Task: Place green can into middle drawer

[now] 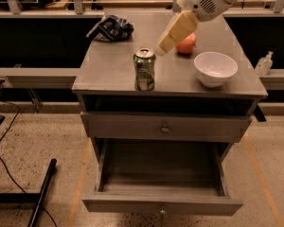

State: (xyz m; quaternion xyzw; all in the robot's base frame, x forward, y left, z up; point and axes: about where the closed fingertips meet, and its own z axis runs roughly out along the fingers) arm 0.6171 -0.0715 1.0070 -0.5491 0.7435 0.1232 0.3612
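One small green drink can (145, 70) is counted on the one grey wooden cabinet (109, 72), with one white round bowl (215, 68), one orange-red round fruit (186, 45) and one dark crumpled bag (111, 27). Two drawers are seen: one shut upper drawer (132, 126) and one pulled-out middle drawer (132, 205). One cream gripper (162, 47) is held above the tabletop, between can and fruit.

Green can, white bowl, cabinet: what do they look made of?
Green can: thin metal, likely aluminium, given the silver top and glossy printed side.
White bowl: smooth and glossy, either glazed ceramic or plastic; the look leaves it open.
Cabinet: probably grey-painted wood, with a matte finish and visible panel edges.
The gripper hangs above the cabinet, just right of the can's top.
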